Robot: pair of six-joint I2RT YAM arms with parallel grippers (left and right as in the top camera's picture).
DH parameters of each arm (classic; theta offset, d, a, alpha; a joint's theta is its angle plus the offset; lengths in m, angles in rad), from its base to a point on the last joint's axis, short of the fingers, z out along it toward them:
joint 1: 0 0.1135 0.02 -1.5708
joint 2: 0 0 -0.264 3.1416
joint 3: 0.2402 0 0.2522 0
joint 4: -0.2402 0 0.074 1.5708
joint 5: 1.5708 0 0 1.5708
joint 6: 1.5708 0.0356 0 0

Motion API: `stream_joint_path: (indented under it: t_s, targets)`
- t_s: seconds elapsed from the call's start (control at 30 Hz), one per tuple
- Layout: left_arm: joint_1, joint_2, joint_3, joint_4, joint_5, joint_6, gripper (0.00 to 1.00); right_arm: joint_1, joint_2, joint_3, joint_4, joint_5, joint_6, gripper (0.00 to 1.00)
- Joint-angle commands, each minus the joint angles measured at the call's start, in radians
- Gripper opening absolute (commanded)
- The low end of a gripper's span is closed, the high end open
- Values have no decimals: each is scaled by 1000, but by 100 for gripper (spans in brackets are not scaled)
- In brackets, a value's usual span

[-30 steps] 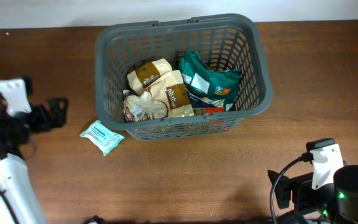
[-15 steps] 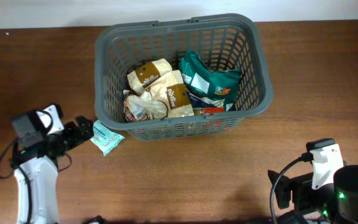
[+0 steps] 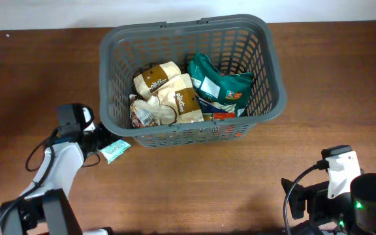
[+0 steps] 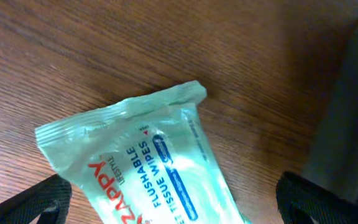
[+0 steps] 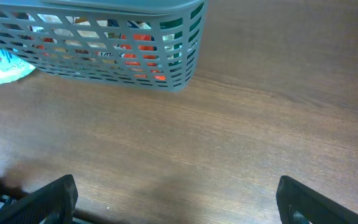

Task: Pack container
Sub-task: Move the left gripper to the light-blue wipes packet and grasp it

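Observation:
The dark grey basket (image 3: 109, 78) stands at the back middle of the table and holds two beige-and-brown packets (image 3: 168, 91), a green bag (image 3: 220, 85) and other packets. A light teal wipes packet (image 3: 115, 151) lies on the wood by the basket's front left corner. My left gripper (image 3: 102, 145) is open with the wipes packet (image 4: 142, 168) between its fingers; the packet still rests on the table. My right gripper (image 3: 292, 202) is open and empty at the front right, far from the basket (image 5: 166, 62).
The basket's grey wall (image 4: 353, 106) rises just right of the left gripper. The right wrist view shows the wipes packet (image 5: 8, 65) at the basket's far corner and bare brown wood before it.
My left arm has swept in from the far left edge towards the basket and now straddles the wipes packet. The packet has not moved. The right arm has not moved.

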State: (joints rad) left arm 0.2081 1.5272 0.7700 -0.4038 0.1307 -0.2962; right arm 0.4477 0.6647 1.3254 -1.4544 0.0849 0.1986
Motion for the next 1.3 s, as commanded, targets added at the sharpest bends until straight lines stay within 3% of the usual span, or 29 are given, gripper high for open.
stream_joint_path:
  t_s: [0.0, 0.27, 0.4, 0.53, 1.03, 1.27]
  targets:
    - [-5, 40, -4, 9, -42, -55, 99, 3, -2, -3, 2, -2, 2, 99]
    - [-6, 83, -4, 23, -42, -60, 97, 3, -2, -3, 2, -2, 2, 99]
    - [-6, 83, -4, 23, -42, -60, 69, 3, -2, -3, 2, -2, 2, 99]
    - [-6, 83, -4, 23, -42, -72, 52, 3, -2, -3, 2, -2, 2, 99]
    - [7, 72, 35, 18, -53, -82, 39, 3, -2, -3, 2, -2, 2, 99]
    - [109, -33, 191, -66, -199, -53, 37, 3, -2, -3, 2, -2, 2, 99]
